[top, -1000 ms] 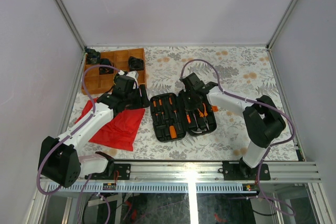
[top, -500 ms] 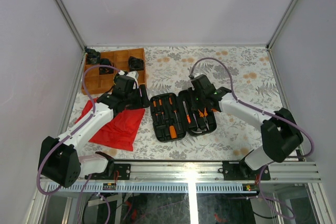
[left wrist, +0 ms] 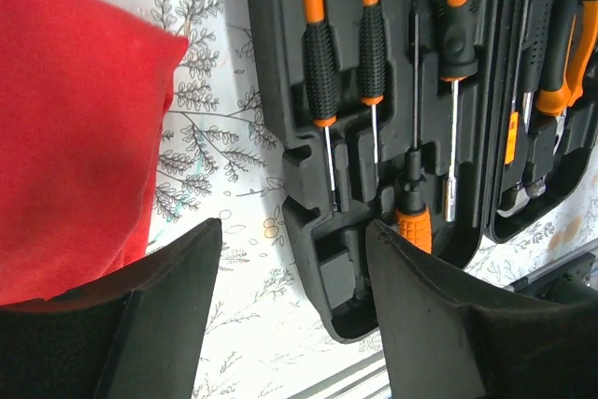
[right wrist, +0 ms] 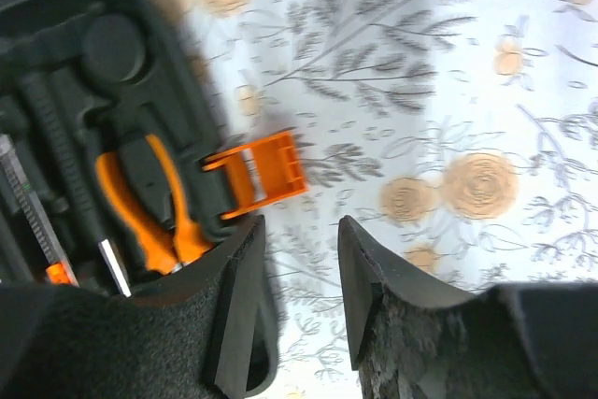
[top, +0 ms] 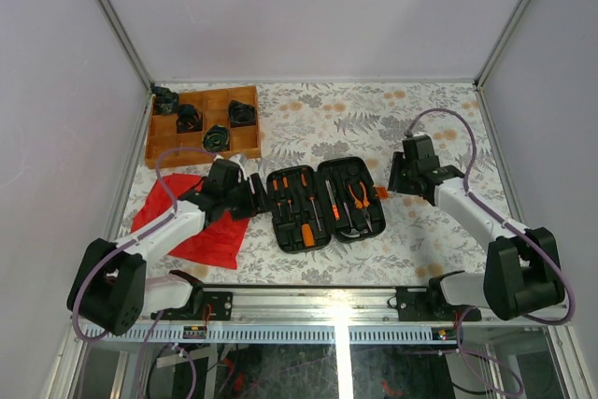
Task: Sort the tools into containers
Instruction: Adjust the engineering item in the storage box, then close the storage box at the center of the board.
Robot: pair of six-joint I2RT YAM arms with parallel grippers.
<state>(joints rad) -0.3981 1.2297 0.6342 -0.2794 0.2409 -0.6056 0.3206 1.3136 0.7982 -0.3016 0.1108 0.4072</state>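
Lurker: how are the grippers set, is anything being held?

Regular: nope, nothing is held lol. The left gripper (left wrist: pixel 291 231) is spread wide and hung over bare floral table (left wrist: pixel 234 165), between the red cloth (left wrist: pixel 75 128) and the tool case (left wrist: pixel 318 259). The right gripper (right wrist: pixel 299 231) is parted only narrowly and is poised just off the case's right end, by the orange latch (right wrist: pixel 260 175).

Lurker: and the tools?

Regular: every one that can be seen is seated in the case, which is laid open flat mid-table. Screwdrivers (left wrist: pixel 318 63) are slotted in the left half, orange pliers (right wrist: pixel 154 203) in the right. A wooden tray (top: pixel 173 149) is parked far left, past the cloth.
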